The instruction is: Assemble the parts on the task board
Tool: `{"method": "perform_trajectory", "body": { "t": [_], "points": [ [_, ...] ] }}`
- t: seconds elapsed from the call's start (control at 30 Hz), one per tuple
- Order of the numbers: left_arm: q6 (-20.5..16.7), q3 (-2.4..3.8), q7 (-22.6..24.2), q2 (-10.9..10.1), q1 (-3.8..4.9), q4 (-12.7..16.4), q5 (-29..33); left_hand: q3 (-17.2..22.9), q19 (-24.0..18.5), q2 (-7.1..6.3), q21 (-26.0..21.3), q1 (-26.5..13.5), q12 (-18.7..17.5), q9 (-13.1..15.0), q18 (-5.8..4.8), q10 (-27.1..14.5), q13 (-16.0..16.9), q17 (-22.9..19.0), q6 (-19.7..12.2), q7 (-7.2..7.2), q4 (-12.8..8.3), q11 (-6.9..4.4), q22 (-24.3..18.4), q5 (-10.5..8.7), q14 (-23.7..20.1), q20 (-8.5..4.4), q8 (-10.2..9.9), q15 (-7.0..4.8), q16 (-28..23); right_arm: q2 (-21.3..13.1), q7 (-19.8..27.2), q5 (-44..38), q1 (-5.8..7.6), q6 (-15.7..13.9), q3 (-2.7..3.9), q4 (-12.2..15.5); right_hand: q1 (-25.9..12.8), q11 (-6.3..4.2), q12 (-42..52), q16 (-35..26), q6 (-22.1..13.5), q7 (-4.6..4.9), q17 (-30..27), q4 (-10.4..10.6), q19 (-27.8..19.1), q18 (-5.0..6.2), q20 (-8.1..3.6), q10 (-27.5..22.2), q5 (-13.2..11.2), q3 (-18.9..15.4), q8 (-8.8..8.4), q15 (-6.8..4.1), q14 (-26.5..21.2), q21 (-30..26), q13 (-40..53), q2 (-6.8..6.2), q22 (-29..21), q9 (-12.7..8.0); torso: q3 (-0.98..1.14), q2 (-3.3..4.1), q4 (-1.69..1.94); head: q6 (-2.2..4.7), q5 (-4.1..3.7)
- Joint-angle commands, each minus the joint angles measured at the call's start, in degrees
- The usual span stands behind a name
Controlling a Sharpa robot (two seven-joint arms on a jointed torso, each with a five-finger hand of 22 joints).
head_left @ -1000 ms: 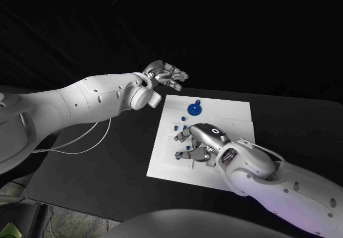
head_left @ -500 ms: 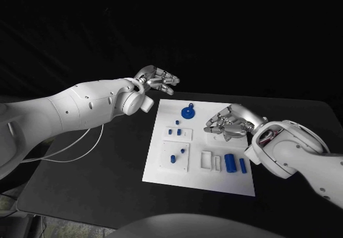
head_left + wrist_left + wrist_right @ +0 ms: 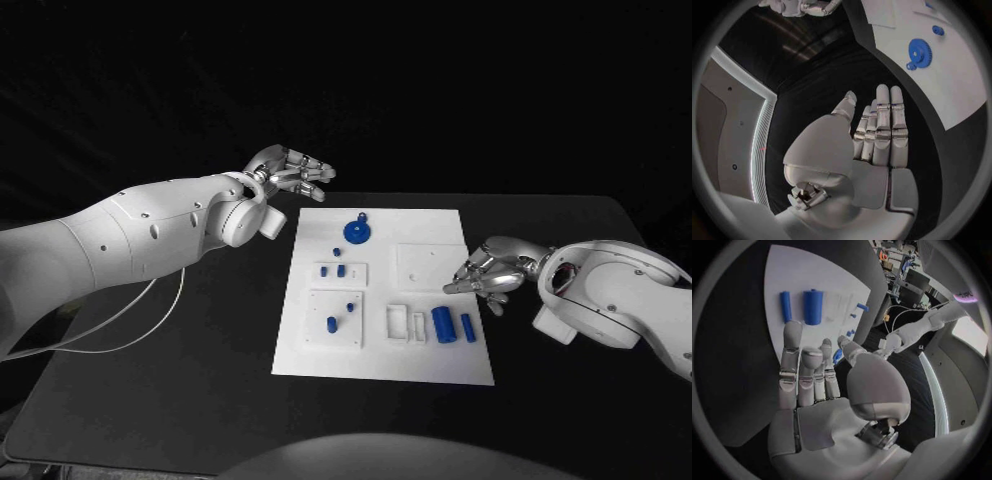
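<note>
Two hands, both holding nothing. Head view: task board point(image 3: 378, 350) lies mid-bench point(image 3: 173, 380); blue gear point(image 3: 355, 233) near its far edge, large blue cylinder point(image 3: 444, 324) and thinner blue pin point(image 3: 469, 327) side by side toward its near right. Left hand point(image 3: 289, 169) hovers off the board's far left corner, fingers apart. Right hand point(image 3: 488, 276) sits at the board's right edge, fingers loosely curled, released.

Left wrist view: left hand point(image 3: 873, 135) extended flat, nothing in it; gear point(image 3: 919, 51) on the board beyond.

Right wrist view: right hand point(image 3: 811, 380) empty, fingers extended; cylinder point(image 3: 812, 306) and pin point(image 3: 785, 306) lie beyond the fingertips.
</note>
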Motion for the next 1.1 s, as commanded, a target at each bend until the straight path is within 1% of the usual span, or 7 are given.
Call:
{"method": "perform_trajectory", "body": {
  "t": [0.03,0.13,0.27,0.7,0.8,0.93,1.1],
  "points": [
    [0.7,0.04,1.8,-0.1,-0.28,0.0,1.1,-0.3,0.3,0.20,0.1,0.1,0.0,0.1,-0.93,-0.1,0.0,0.0,-0.5,-0.06,0.0,0.06,-0.1,-0.17,-0.2,0.21,0.2,0.11,-0.1,-0.3,-8.9,1.4,0.00,8.4,0.04,0.0,-1.2,0.27,-0.3,0.4,-1.0,0.76,1.7,0.9,2.1,-0.20,-0.10,0.6,-0.8,0.8,-0.31,0.25,0.5,0.5,1.1,-0.23,0.4,-2.0,0.04,-0.41,-0.14,0.05,-0.85],
    [2.1,0.04,2.8,-0.1,-0.46,-0.1,1.8,-2.0,0.2,-0.97,-0.1,-2.4,0.0,0.1,-1.13,-0.2,0.0,-0.2,-0.5,-0.03,1.2,0.16,-0.2,-0.58,-0.4,0.35,0.2,0.31,-0.2,-0.6,-11.4,2.0,0.01,10.9,0.05,-0.1,-2.7,1.23,-1.1,0.6,-4.5,2.32,2.8,2.0,2.0,0.28,0.40,0.5,-4.3,2.6,-0.49,0.88,0.6,0.7,1.3,-0.49,0.6,-10.1,-0.10,-0.46,-0.05,0.13,-1.76],
    [4.2,0.05,4.1,-0.3,-0.59,0.1,2.7,-5.3,0.0,-2.60,-0.3,-5.3,0.0,0.0,-1.33,-0.7,0.0,-0.6,-1.1,0.13,2.5,0.34,-0.6,-0.58,-0.6,0.46,0.1,0.51,-0.2,-0.7,-13.5,2.5,0.01,13.5,0.04,-0.3,-3.5,1.44,-2.0,0.4,-3.6,2.59,3.9,2.7,2.0,0.70,0.68,0.8,-4.7,3.7,-0.28,1.09,0.8,0.8,1.6,-1.20,0.8,-19.1,-0.33,-0.38,-0.21,0.09,-2.37],
    [6.5,0.05,5.0,-0.2,-0.65,0.2,3.8,-8.9,0.2,-1.93,-0.2,-5.5,0.0,0.1,-1.37,-1.0,0.0,-1.9,-1.6,0.25,3.2,0.45,-2.7,-0.57,-0.6,0.57,0.2,0.63,-0.1,0.7,-14.4,2.5,0.00,12.6,-0.04,-0.4,-6.4,1.49,-1.6,2.5,-2.4,2.80,7.2,5.9,2.1,0.69,0.60,1.8,-4.8,2.0,-0.30,1.03,1.3,3.1,3.3,-4.07,2.6,-24.1,-0.42,-0.37,-0.11,-0.09,-2.76],
    [8.0,0.05,4.7,-0.2,-0.65,0.2,4.2,-9.4,0.1,-2.40,-0.3,-6.5,0.0,0.1,-1.41,-1.4,0.0,-2.0,-2.0,0.37,3.9,0.59,-3.0,-0.57,-0.9,0.64,0.1,0.75,-0.2,1.1,-14.3,2.4,0.00,11.5,-0.08,-0.2,-5.4,1.40,-0.5,4.3,-2.2,2.69,9.2,8.7,2.1,0.48,0.46,2.3,-4.8,-4.1,-0.27,0.97,1.4,6.3,4.7,-2.94,4.6,-25.1,-0.46,-0.32,-0.15,-0.17,-3.00],
    [9.2,0.05,4.4,-0.1,-0.65,0.1,4.5,-9.4,0.1,-2.81,-0.3,-6.8,0.0,0.1,-1.39,-1.5,0.0,-2.1,-2.1,0.40,4.4,0.62,-3.2,-0.58,-1.0,0.69,0.2,0.79,-0.1,1.5,-14.2,2.1,0.00,10.6,-0.14,-0.1,-3.0,1.41,-0.5,4.5,-1.6,2.66,10.5,12.1,1.8,0.58,0.50,2.6,-4.8,-5.4,-0.28,0.98,1.4,7.5,6.1,-3.59,6.4,-26.6,-0.50,-0.32,-0.19,-0.34,-2.92],
    [9.7,0.05,4.3,-0.1,-0.65,0.0,4.6,-8.6,0.2,-3.49,-0.1,-6.7,0.0,0.1,-1.33,-1.6,0.0,-2.4,-2.1,0.40,5.5,0.63,-4.1,-0.57,-1.0,0.75,0.2,0.80,-0.1,2.1,-14.6,1.0,0.00,10.9,-0.37,-0.3,-3.2,1.42,-1.1,4.1,-1.6,2.68,11.1,12.0,1.9,0.58,0.52,2.8,-4.8,-5.5,-0.25,0.99,1.7,7.2,6.8,-3.93,7.2,-27.2,-0.45,-0.34,-0.07,-0.42,-2.98]
  ]
}}
